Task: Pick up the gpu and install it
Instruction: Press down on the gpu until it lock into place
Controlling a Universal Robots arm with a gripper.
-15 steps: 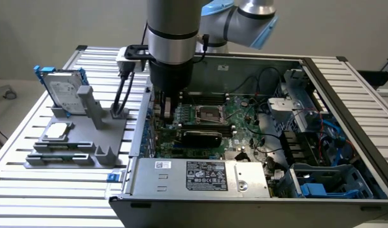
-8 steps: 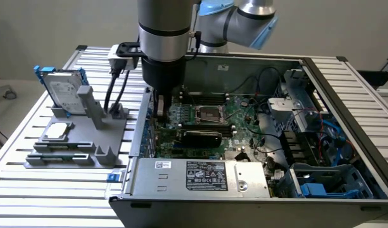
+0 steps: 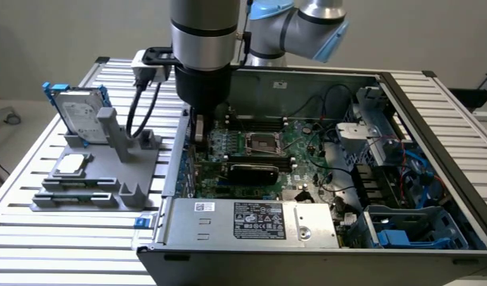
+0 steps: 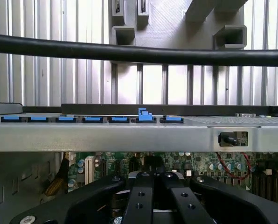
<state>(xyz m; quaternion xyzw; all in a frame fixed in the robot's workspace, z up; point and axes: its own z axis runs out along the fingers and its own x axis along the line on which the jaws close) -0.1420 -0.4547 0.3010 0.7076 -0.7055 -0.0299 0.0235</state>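
The end effector [image 4: 153,198] (fingers pressed together) sits low inside the computer case [image 3: 434,149] over the motherboard [image 3: 259,152].

Brushed metal case [image 4: 129,137]; matt black plastic end effector [image 4: 153,196].

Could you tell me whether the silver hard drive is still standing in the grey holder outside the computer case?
Yes, the hard drive stands upright in the grey holder beside the computer case.

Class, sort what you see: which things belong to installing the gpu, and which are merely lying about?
Belonging to the job: gpu, shut fingers, motherboard, open computer case.
Lying about: hard drive, processor chip, grey holder rack.
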